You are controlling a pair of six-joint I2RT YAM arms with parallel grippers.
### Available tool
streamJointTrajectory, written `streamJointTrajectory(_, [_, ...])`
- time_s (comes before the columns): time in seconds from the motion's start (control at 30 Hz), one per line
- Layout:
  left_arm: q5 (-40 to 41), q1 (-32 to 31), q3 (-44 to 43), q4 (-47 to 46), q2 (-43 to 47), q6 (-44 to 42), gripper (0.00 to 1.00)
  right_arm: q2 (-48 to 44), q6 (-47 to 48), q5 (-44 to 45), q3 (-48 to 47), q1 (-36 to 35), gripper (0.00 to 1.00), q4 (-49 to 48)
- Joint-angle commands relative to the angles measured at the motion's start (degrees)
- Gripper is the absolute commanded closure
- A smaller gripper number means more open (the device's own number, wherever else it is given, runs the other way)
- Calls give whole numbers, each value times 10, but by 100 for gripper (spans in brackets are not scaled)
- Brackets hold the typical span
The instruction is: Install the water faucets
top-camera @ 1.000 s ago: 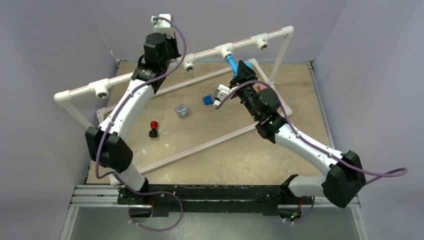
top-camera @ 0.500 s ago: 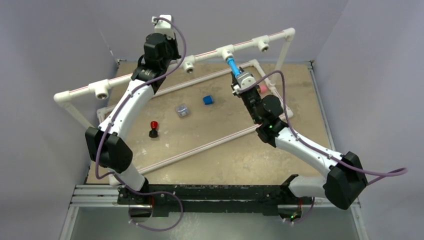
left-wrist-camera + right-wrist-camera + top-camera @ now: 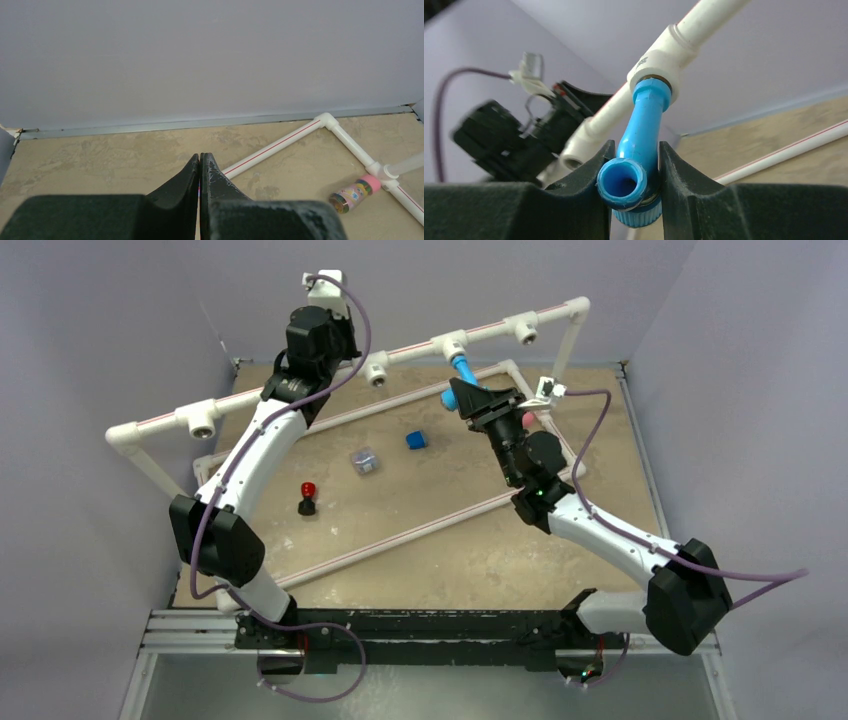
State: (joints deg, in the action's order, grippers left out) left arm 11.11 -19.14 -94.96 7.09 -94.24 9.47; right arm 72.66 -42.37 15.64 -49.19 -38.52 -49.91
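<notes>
In the right wrist view, the right gripper (image 3: 636,150) covers both sides of the water faucet (image 3: 640,127) at its lower end, and the left arm (image 3: 504,137) beyond the gripper is blurred. From above, this gripper's fingers hide only the middle of the water faucet. The pink-capped cylinder (image 3: 526,419) just behind it shows only its cap. The left gripper (image 3: 200,162) has its base cut off by the bottom edge. The small clear object (image 3: 366,460) on the table (image 3: 450,550), between the two grippers, is too small to identify.
</notes>
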Motion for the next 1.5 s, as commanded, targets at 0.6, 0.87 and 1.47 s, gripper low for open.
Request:
streamJointTrajectory(0.6, [-21,2,20,56,-20,9,100,-37,-493,-42,-25,-21,55,-16])
streamJointTrajectory(0.87, [-18,2,20,55,-19,8,100,-56,-401,-62,36,-13,22,-7])
streamJointTrajectory(1.47, [-17,2,23,53,-16,6,100,-215,207,-180,-11,50,18,297])
